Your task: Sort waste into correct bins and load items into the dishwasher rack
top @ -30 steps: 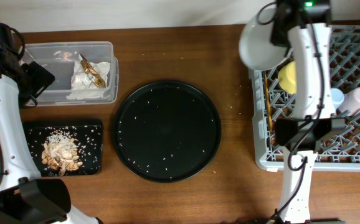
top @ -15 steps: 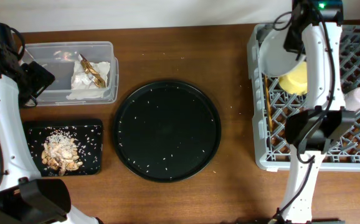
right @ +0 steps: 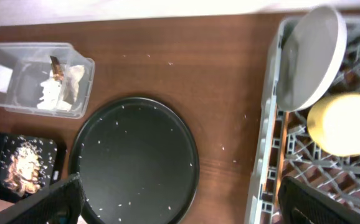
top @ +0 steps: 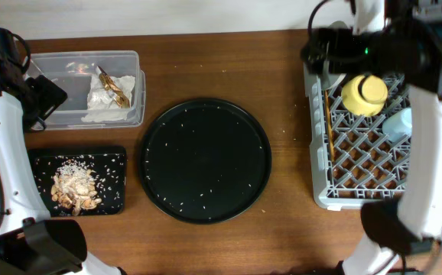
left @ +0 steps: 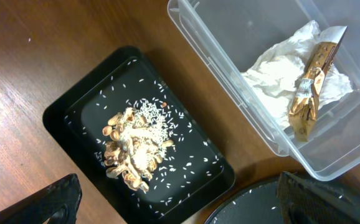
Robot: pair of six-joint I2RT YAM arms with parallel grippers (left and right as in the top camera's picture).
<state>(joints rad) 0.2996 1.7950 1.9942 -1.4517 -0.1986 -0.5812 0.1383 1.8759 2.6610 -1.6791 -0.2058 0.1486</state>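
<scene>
The grey plate (right: 309, 59) stands on edge in the back left corner of the dishwasher rack (right: 272, 155), beside the upturned yellow bowl (top: 365, 93). My right gripper (right: 186, 211) hovers high above it, open and empty. The chopsticks (top: 329, 126) lie along the rack's left side, and the light-blue cup (top: 399, 122) sits right of the bowl. My right arm hides the pink cup. The white napkin (left: 279, 71) lies in the clear tub (top: 68, 114). Food scraps and rice (left: 130, 149) fill the black rectangular tray (top: 110, 164). My left gripper (left: 192, 211) is open above that tray.
A large round black tray (top: 206, 160) dotted with rice grains sits mid-table. A brown wrapper (left: 311, 87) rests on the napkin in the tub. A few rice grains lie on the wooden table (top: 282, 92) between the round tray and the rack.
My right gripper carried the grey plate over the rack, set it on edge in the back left corner, opened and rose. The left arm has not moved.
</scene>
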